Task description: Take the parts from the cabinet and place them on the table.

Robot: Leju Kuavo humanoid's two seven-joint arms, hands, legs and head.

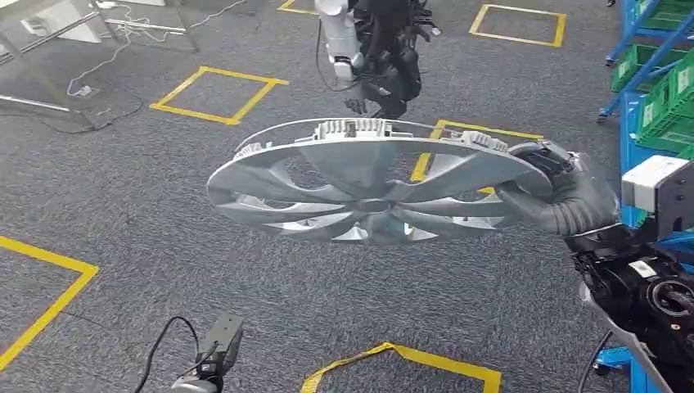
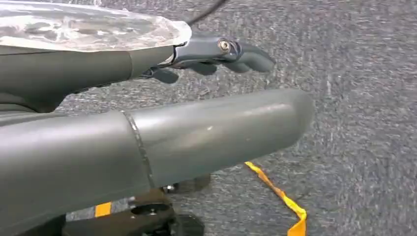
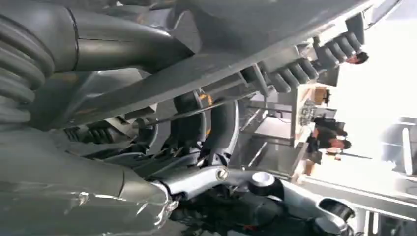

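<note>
A broad silver plastic wheel cover with curved spokes is held level above the grey carpet, its rim clamped at one side by the right hand; the left hand hangs with fingers apart, holding nothing. The cover is judged light and stiff but springy, so a one-sided rim grip may let it droop. Open floor lies ahead, while the blue racks with green bins stand close on the right.

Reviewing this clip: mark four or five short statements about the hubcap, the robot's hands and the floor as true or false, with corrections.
1. The right hand grips the silver hubcap by its rim. True.
2. The hubcap lies on the carpet. False: it is held in the air above it.
3. Yellow tape squares mark the grey carpet. True.
4. The left hand holds a green crate. False: it holds nothing, its fingers over bare carpet.
5. Green crates sit on a blue rack. True.
</note>
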